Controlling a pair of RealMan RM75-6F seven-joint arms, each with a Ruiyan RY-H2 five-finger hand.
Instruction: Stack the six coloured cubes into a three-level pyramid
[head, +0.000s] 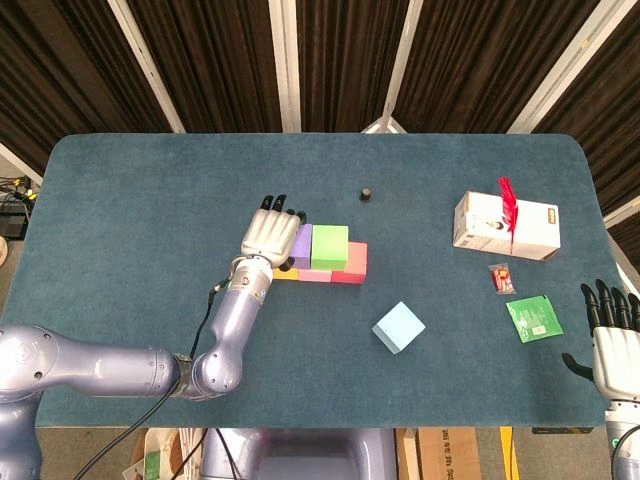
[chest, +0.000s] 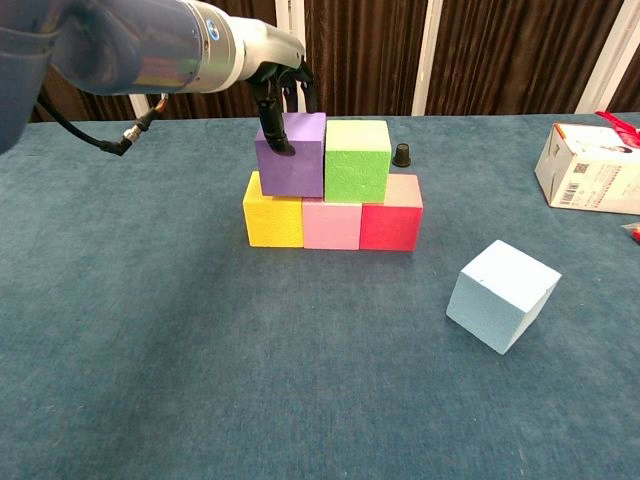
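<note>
Evidently pinching the purple cube (chest: 291, 155) in left hand (chest: 281, 82) on the bottom row, flush against the green cube (chest: 357, 161), seating level two; right hand (head: 612, 340) idle, fingers spread.

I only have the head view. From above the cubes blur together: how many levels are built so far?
Observer: Two. The chest view shows yellow cube, pink cube and red cube in the bottom row, with purple cube and green cube on top.
Operator: Is the left hand on the purple one?
Observer: Yes. The left hand has fingers down over its top and front face.
Operator: Is the light blue cube lying flat?
Observer: Yes. The light blue cube sits flat but turned on the table.
</note>
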